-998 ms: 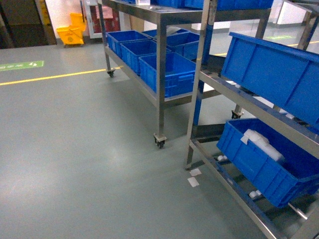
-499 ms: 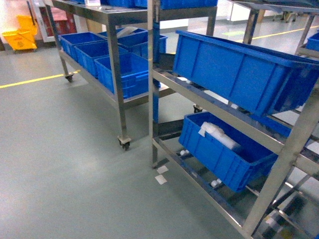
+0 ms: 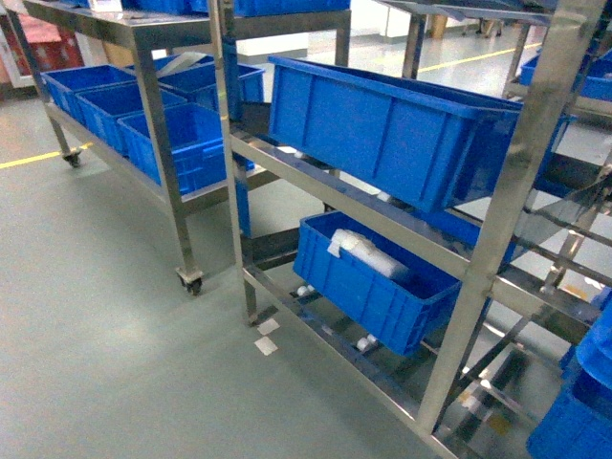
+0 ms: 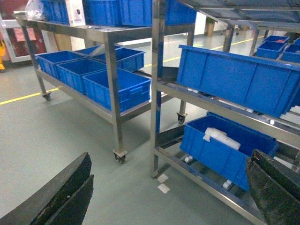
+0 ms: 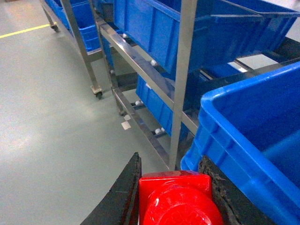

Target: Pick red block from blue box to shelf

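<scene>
With the red block [image 5: 180, 199] clamped between the right gripper [image 5: 176, 197] jaws and the left gripper [image 4: 164, 197] spread wide and empty, the head view has swung right, bringing the shelf [image 3: 497, 191] nearer for placing.

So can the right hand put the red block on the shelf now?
Not yet. The right hand grips the red block, but the shelf is still out of reach, and a blue crate crowds its right side.

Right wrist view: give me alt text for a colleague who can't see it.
The right gripper is shut on the red block, stud facing the camera. Beyond stand a steel shelf holding blue crates and grey floor.
</scene>
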{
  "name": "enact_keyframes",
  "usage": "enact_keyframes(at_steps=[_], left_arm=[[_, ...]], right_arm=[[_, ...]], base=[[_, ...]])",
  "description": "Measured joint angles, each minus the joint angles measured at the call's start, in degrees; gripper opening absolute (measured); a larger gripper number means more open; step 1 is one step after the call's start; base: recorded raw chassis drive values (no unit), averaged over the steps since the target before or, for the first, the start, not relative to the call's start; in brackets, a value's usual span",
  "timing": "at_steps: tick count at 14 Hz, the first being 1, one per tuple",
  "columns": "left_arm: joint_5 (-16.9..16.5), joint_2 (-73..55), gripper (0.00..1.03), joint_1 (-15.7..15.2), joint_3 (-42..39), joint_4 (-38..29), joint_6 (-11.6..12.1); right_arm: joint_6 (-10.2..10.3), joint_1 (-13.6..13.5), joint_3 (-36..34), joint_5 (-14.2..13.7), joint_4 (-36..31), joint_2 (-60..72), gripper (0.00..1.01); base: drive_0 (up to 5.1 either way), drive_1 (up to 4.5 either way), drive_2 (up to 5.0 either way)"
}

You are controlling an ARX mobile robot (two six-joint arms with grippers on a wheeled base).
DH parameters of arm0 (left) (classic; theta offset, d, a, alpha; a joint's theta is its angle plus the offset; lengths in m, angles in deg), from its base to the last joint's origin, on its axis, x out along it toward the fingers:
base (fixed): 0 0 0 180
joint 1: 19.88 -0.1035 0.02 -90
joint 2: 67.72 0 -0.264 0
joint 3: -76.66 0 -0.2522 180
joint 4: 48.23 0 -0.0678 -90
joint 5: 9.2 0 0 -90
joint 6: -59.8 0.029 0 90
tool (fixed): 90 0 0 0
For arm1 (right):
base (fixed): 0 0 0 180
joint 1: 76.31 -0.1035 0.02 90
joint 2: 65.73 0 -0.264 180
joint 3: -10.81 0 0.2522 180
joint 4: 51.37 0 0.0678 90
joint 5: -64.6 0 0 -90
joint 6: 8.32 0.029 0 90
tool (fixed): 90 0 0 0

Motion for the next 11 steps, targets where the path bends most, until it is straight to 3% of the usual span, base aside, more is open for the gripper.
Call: enact_keyframes(at_steps=[4, 11], left_arm=[[-0.02, 0.00, 0.98, 0.00, 0.00, -0.02, 0.00], [-0.02, 0.00, 0.98, 0.00, 0.00, -0.04, 0.00]], right_arm=[[0.00, 0.00, 0.00, 0.00, 0.02, 0.00, 0.28], [0.00, 0.00, 0.00, 0.00, 0.07, -0.26, 0.28]], base=[[-1.5, -1.48, -1.5], [-1.5, 0.63, -3.7]])
